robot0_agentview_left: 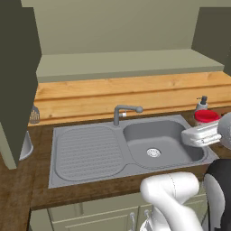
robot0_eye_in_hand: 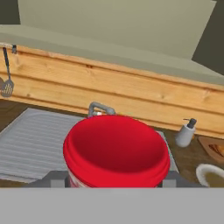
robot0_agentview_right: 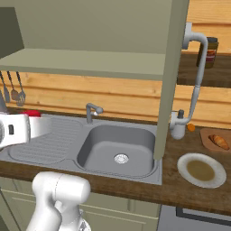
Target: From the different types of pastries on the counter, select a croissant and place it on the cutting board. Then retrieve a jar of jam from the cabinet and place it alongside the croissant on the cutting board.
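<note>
The jar of jam (robot0_eye_in_hand: pixel 116 151) is close to the hand camera with its red lid facing it, and my gripper (robot0_eye_in_hand: pixel 116 177) is shut on it, grey fingers (robot0_eye_in_hand: pixel 55 179) on either side. From the base it shows as a red jar (robot0_agentview_left: pixel 206 116) ahead of the hand, over the sink's right edge, and as a red sliver (robot0_agentview_right: pixel 31 113) behind the hand. The croissant (robot0_agentview_right: pixel 219 141) lies on the cutting board (robot0_agentview_right: pixel 208 135) at the far right of the counter (robot0_agentview_right: pixel 189 191). The cabinet (robot0_agentview_right: pixel 90 63) hangs above, its door (robot0_agentview_right: pixel 169 76) swung open.
A steel sink (robot0_agentview_right: pixel 117 149) with a faucet (robot0_agentview_right: pixel 92 110) is set in the counter. A soap dispenser (robot0_agentview_right: pixel 178 126) stands beside the open door, and a round plate (robot0_agentview_right: pixel 200 170) lies near the board. A dark jar (robot0_agentview_right: pixel 210 52) sits on the wooden shelf. Utensils (robot0_agentview_right: pixel 13 90) hang at left.
</note>
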### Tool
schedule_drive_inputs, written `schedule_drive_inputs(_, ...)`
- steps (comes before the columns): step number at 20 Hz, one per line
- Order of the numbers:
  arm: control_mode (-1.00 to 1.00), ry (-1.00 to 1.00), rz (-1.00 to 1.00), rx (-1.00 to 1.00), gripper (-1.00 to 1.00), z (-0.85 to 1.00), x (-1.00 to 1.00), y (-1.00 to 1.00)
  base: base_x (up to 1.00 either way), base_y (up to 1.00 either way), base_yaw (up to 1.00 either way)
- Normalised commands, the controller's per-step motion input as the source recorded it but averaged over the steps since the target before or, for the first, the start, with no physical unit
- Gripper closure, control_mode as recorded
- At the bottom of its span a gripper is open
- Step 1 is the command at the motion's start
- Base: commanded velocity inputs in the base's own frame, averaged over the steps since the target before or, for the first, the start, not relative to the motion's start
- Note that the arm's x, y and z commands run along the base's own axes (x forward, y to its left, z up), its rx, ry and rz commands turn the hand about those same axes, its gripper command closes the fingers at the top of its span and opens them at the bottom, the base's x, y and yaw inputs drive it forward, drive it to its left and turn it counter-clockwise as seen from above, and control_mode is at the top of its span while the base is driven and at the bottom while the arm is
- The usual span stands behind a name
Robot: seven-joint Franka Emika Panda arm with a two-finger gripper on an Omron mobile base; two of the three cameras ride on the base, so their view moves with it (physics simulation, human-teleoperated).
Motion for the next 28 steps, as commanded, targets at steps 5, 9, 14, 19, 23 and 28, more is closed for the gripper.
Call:
schedule_drive_inputs(5,-1.00,0.02,0.01,0.00,1.00,-0.22,-0.93,-0.03,0.00,0.00,0.00)
schedule_drive_inputs(9,-1.00,0.00,0.00,0.00,1.00,-0.01,-0.19,0.00,0.00,0.00,0.00)
schedule_drive_inputs(14,1.00,0.00,0.00,0.00,1.00,0.00,0.00,0.00,-0.02,0.00,0.00)
schedule_drive_inputs(19,1.00,0.00,0.00,0.00,1.00,0.00,0.00,0.00,-0.85,-0.18,0.00)
schedule_drive_inputs(23,1.00,0.00,0.00,0.00,1.00,0.00,0.00,0.00,-0.97,-0.34,-0.01)
schedule_drive_inputs(28,1.00,0.00,0.00,0.00,1.00,0.00,0.00,0.00,-0.30,-0.93,0.00)
